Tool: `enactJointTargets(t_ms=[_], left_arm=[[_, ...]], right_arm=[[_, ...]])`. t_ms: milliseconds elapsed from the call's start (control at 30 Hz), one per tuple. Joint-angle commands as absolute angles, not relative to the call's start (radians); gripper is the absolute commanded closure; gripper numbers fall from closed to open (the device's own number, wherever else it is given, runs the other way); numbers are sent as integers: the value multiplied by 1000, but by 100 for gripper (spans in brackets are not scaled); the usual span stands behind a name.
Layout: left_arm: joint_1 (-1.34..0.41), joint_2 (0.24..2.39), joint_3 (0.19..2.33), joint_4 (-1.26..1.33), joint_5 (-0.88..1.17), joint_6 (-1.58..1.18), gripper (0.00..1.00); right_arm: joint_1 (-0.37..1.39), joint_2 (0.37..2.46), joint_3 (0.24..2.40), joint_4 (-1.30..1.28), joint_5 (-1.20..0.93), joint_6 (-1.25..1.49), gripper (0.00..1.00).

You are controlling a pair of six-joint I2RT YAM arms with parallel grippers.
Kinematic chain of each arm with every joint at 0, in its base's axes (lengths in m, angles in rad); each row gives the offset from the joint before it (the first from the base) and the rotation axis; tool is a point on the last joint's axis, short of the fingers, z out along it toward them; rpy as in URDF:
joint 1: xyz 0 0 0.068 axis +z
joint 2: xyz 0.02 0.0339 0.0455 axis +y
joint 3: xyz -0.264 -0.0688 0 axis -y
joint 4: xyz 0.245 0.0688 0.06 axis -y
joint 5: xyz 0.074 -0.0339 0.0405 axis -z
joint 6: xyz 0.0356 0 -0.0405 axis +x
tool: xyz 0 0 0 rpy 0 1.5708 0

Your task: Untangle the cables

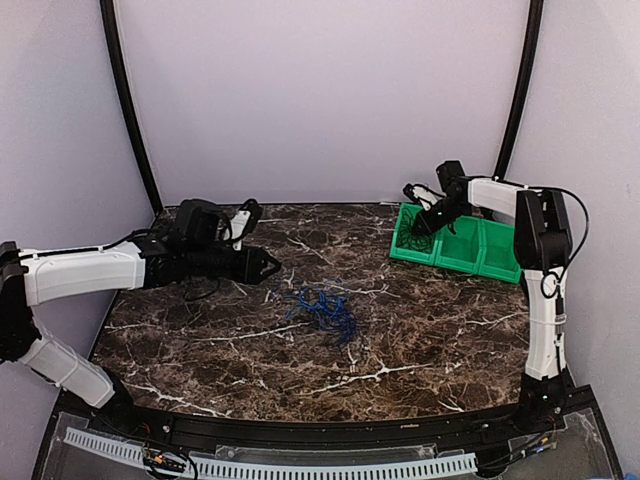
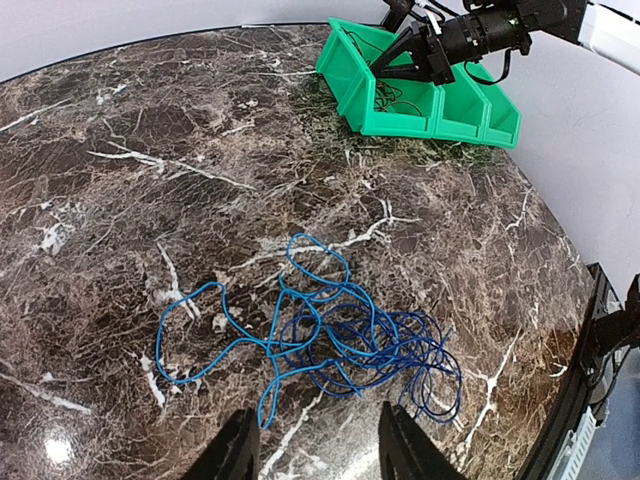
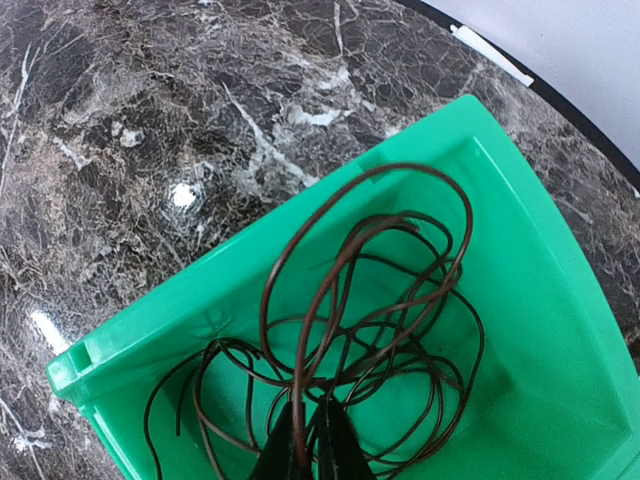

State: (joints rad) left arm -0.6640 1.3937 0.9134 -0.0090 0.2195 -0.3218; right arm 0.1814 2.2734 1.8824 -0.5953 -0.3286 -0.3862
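A clump of thin blue cables (image 1: 320,308) lies on the marble table; in the left wrist view the blue cables (image 2: 340,335) sit just ahead of my fingers. My left gripper (image 1: 272,265) hovers to their left, open and empty (image 2: 315,452). Thin black cables (image 3: 380,320) lie looped in the left compartment of a green bin (image 3: 200,300). My right gripper (image 3: 310,445) is shut on a strand of the black cables, over the bin (image 1: 425,228). The black cables also show in the left wrist view (image 2: 392,98).
The green bin (image 1: 470,255) has three compartments and stands at the back right, near the wall; it also shows in the left wrist view (image 2: 430,125). The table's curved black edge (image 1: 330,432) runs along the front.
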Motion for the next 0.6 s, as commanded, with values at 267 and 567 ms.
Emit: enactJointTargets(t_ms=[267,567], left_arm=[[-661,1446,902,45,194,-339,56],[-661,1484,884,50,153,-357,55]], right_arm=[[201,2073,1829,-697,-267,-383,65],[229,1901,1789,-719,-373,-396,58]])
